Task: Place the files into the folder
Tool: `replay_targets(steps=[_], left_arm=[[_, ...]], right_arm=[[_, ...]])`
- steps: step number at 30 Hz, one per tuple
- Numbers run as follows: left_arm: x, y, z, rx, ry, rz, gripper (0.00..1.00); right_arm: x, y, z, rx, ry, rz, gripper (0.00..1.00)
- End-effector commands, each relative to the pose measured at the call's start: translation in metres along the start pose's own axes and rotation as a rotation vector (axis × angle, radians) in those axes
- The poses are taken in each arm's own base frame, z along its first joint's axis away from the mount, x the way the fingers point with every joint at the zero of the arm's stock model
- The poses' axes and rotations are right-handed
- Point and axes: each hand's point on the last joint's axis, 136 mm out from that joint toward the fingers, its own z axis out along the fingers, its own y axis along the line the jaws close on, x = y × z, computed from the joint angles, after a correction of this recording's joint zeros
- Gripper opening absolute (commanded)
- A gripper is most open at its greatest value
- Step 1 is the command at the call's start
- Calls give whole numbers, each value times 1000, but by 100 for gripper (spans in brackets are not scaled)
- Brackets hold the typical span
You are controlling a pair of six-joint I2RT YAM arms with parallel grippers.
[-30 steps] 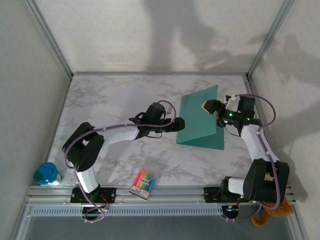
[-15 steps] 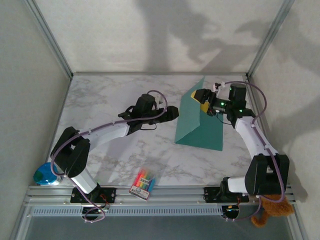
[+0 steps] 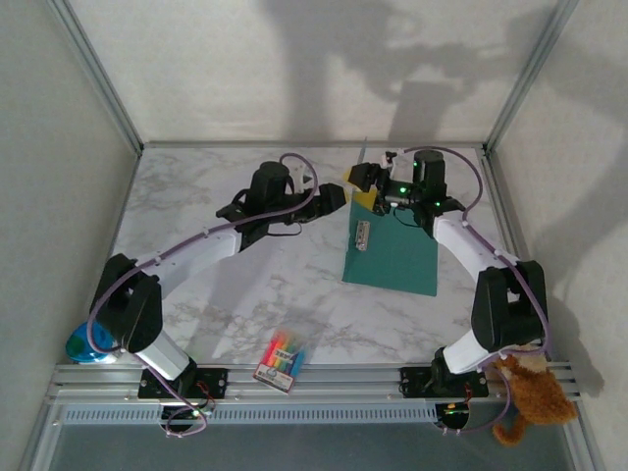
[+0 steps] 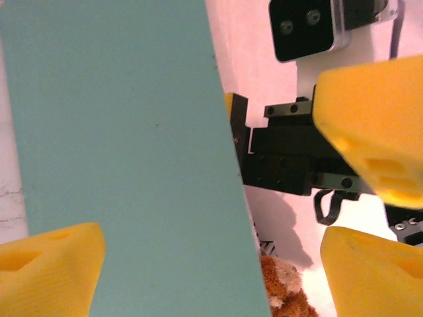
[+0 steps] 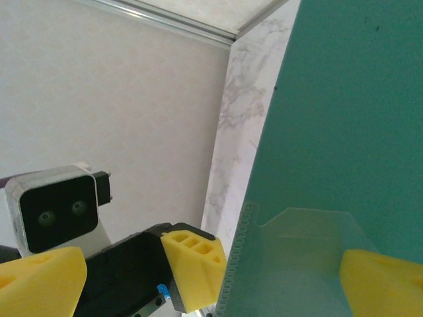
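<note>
folder (image 3: 392, 260): teal, open on the marble table (image 3: 186, 196); one cover lies flat, on the near side of both sets of fingertips, and the other stands almost upright between them.
raised cover (image 4: 119, 145): seen edge-on from above as a thin line, it stands between the two grippers, across their fingertips.
left gripper (image 3: 336, 196): fingers (image 4: 49, 271) wide apart. the raised cover stands beyond the fingertips, its broad outer face toward them. whether it touches them cannot be told.
right gripper (image 3: 361, 186): fingers (image 5: 39, 284) also spread wide. the same cover stands in front of the fingertips, its broad inner face toward them. nothing is clamped.
grippers to each other: they meet from opposite sides at the cover's free edge, fingertips just beside one another.
metal clip (image 3: 363, 234): on the flat cover by the spine, just nearer the arm bases than the fingertips.
clear pocket (image 5: 304, 257): on the raised cover's inner face, in front of the right fingers.
pen packet (image 3: 282, 358): coloured pens at the table's near edge, well apart from both grippers.
</note>
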Motion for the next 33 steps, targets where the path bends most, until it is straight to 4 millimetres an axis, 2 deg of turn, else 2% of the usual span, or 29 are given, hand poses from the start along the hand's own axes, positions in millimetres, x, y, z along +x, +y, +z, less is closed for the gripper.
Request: replay_targets(steps=[1,8,11,21,29,33], left_arm=[[-11,-6,-22,25,-13,-7,84],[-6,14,-23,24,23,-44,81],[-5,32,-22,-6,27,-67,79],[-9,60,-26,-90,34,-66,56],[-8,59,-29,-102,44,-41,60],[-7,71,-31,-158,55,-41,63]], right_arm=[[-12,21,15,-73,-24,-34,99],[-10,14,37,-103,-3,11,99],[-9,13,41,-106,0,18,99],[2,0,53,-91,26,39,99],[12,-8,72,-91,61,55,99],[14,-11,80,-96,73,64,99]])
